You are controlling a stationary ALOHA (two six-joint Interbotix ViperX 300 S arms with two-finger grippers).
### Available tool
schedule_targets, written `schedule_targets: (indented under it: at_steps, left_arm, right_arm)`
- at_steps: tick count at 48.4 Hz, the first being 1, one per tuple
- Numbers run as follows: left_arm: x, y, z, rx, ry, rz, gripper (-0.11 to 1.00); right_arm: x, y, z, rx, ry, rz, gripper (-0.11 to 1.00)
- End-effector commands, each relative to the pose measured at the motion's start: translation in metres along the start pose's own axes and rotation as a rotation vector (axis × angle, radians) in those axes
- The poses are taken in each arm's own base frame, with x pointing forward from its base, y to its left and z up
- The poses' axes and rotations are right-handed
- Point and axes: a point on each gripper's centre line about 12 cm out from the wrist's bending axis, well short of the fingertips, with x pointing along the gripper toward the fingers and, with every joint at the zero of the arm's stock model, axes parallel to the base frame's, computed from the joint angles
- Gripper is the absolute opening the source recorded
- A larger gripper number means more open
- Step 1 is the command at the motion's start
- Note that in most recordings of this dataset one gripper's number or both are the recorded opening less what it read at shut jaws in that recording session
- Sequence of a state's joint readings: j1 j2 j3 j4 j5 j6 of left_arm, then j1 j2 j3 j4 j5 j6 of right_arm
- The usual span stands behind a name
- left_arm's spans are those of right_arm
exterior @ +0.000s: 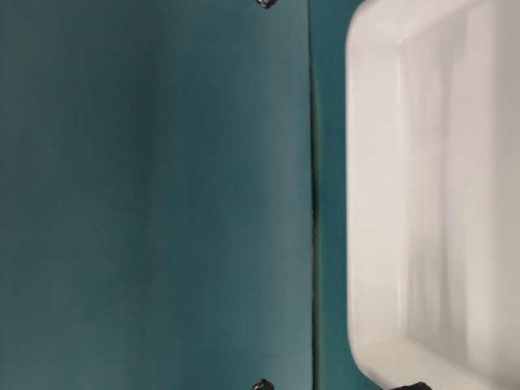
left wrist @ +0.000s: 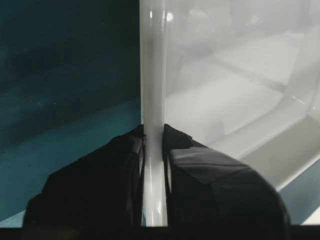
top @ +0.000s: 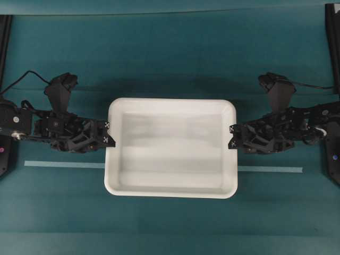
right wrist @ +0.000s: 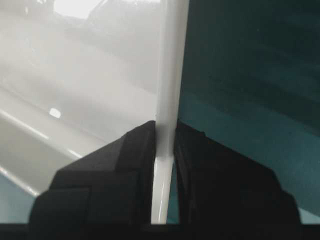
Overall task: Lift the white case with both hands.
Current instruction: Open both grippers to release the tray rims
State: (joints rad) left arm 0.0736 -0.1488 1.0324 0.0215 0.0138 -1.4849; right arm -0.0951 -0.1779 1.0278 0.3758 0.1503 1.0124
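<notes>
In the left wrist view, the left gripper (left wrist: 153,165) was pressed together on the rim of the white case (left wrist: 235,100), one finger (left wrist: 100,185) on the outer side and the other inside the wall, both touching it. In the right wrist view, the right gripper (right wrist: 165,155) was likewise clamped on the opposite rim, the thin white edge pinched between its two black fingers (right wrist: 115,170).

From overhead, the white case (top: 171,154) sat at the middle of the teal table (top: 170,58), with the left gripper (top: 110,134) at its left short side and the right gripper (top: 231,137) at its right short side. A pale tape strip (top: 64,164) ran across the table and passed under the case.

The table-level view showed only part of the case's rounded rim (exterior: 370,203) against the teal surface; whether the case was clear of the table could not be told.
</notes>
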Motion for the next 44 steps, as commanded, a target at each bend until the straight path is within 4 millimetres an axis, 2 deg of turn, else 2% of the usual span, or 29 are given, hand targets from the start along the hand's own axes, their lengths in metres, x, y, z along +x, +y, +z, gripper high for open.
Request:
schedule_targets:
  at_steps: [1,17,21,27,30,34,40,44]
  left_arm:
    - [0.005,0.01,0.001,-0.001,0.0,0.048,0.07]
    - [0.004,0.008,0.001,0.0,0.0,0.04,0.06]
    - [0.004,0.008,0.001,0.004,0.0,0.036,0.06]
    - [0.004,0.007,0.001,0.002,-0.001,0.033,0.11]
    - [0.003,0.007,0.001,0.003,-0.001,0.031,0.19]
    - [0.003,0.004,0.002,0.003,-0.003,0.016,0.4]
    - [0.002,-0.005,0.003,0.003,-0.007,-0.019,0.77]
    - [0.001,-0.013,0.004,0.014,-0.01,-0.048,0.94]
  right_arm:
    - [0.01,-0.012,-0.002,-0.006,0.01,-0.056,0.1]
    - [0.01,-0.01,0.0,-0.002,0.004,-0.046,0.13]
    - [0.009,-0.008,0.001,-0.003,0.003,-0.04,0.24]
    - [0.004,-0.005,0.001,-0.003,0.0,-0.022,0.56]
    - [0.001,-0.004,0.001,-0.003,-0.002,-0.011,0.71]
    - [-0.003,-0.001,0.002,-0.004,-0.007,0.008,0.86]
    - [-0.008,0.001,0.002,-0.003,-0.011,0.026,0.89]
    - [-0.012,0.004,0.003,-0.003,-0.01,0.038,0.89]
